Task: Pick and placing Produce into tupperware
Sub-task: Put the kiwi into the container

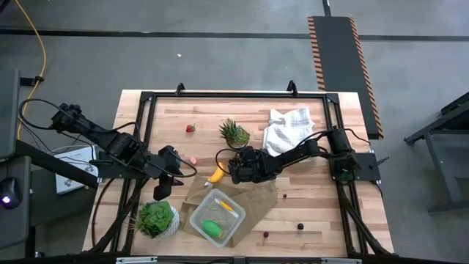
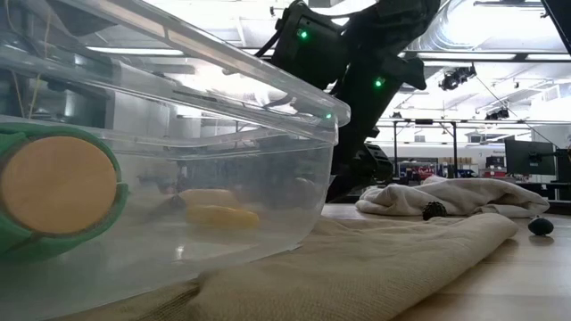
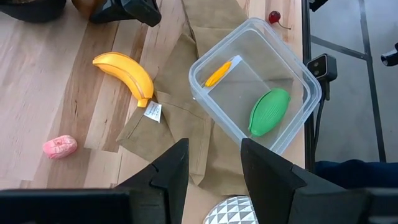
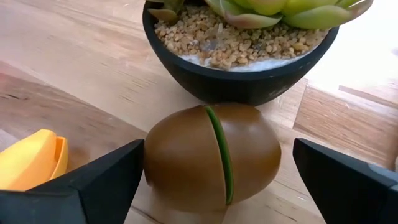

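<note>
Right pincer [image 4: 214, 180]: we saw it spread wide and low on the worktop [image 1: 308, 213], its two dark fingers [image 4: 81, 186] on either side of the brown kiwi [image 4: 211, 163], not visibly touching it.
Kiwi: it lay just in front of the dark pot of the spiky plant [image 4: 239, 53], with the banana's [image 3: 126, 74] tip beside it.
Left pincer [image 3: 214, 168]: we found it held above the worktop, part open and empty, near the leafy plant in its white pot [image 1: 156, 218].
Tupperware [image 3: 311, 93]: it sat on the brown paper bag [image 3: 180, 124], holding the green oval [image 3: 270, 111] and a yellow-orange piece [image 3: 217, 73].
Banana: it rested on the wood at the bag's edge.
Elsewhere: we noted a pink piece [image 3: 60, 147] on the wood, a strawberry [image 1: 190, 128] well apart, and a white cloth [image 1: 287, 128].
</note>
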`<action>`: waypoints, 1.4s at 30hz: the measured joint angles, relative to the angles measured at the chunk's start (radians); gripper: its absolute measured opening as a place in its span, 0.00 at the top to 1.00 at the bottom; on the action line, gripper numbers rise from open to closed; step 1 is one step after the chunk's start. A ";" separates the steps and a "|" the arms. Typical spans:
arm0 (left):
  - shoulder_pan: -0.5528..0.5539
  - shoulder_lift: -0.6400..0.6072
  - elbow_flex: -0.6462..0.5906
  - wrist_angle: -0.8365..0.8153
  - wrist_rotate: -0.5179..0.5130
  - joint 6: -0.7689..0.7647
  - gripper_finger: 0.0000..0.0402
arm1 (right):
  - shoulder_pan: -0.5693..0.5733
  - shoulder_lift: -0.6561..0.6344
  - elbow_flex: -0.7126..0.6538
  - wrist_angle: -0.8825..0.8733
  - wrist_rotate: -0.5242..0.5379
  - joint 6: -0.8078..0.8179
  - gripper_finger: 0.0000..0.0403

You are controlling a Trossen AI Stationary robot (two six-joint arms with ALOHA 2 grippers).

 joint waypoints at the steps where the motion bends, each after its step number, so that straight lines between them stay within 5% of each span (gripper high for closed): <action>1: 0.000 0.000 0.000 0.000 0.000 0.000 0.67 | 0.000 0.000 0.000 0.000 0.000 0.000 0.01; 42: 0.000 0.000 0.000 -0.001 0.000 0.000 0.67 | 0.000 0.000 -0.001 0.008 -0.025 0.007 0.01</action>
